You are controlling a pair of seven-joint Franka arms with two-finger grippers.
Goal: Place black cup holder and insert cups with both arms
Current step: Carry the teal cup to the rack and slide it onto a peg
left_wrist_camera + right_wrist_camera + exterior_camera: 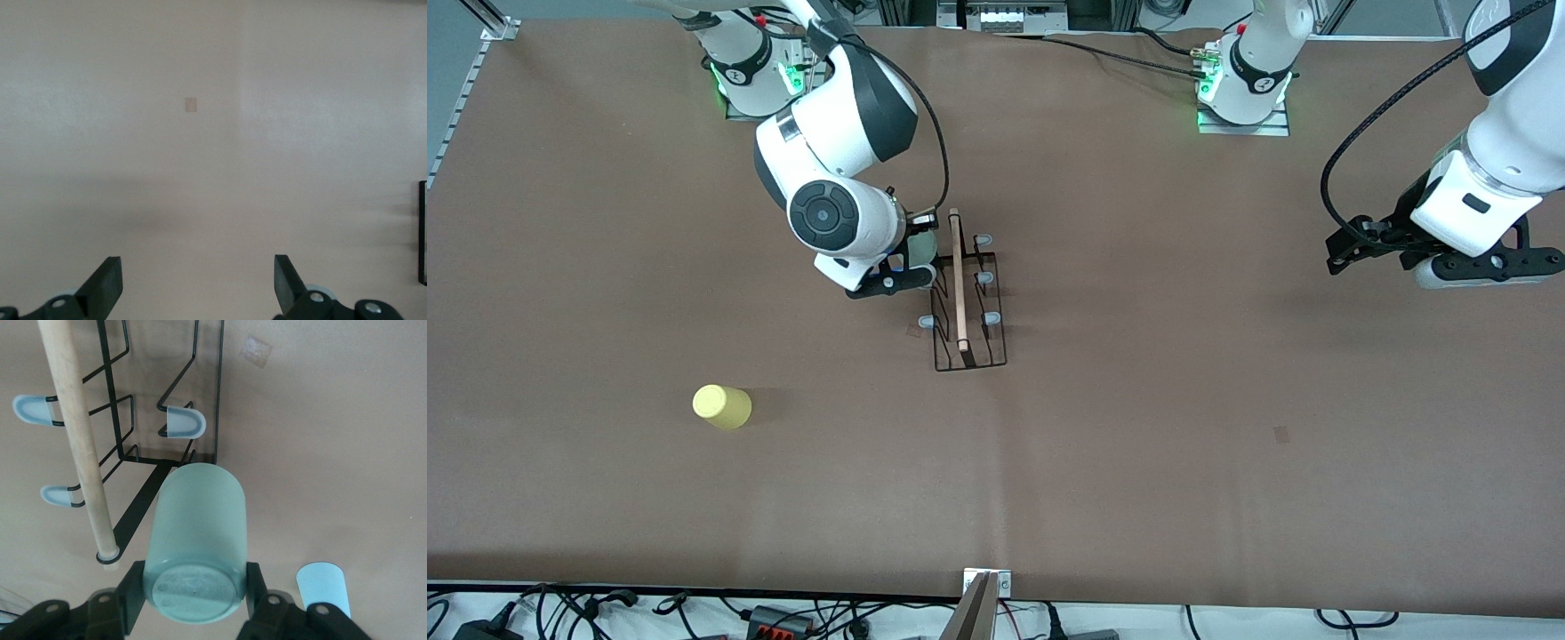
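Front camera overlooks the whole table (1138,462); right wrist camera shares its rack (965,298), close up.

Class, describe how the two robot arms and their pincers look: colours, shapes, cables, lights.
Both arms are white rounded shells with black joints; a black cable loops along each. The right pincer and left pincer are black, with two flat fingers. Green lights glow at both bases.

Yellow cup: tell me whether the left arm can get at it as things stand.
Probably not easily. The yellow cup lies toward the right arm's end, while the left tool hangs open over bare table at its own end, with the black cup holder between. Nothing covers the cup.
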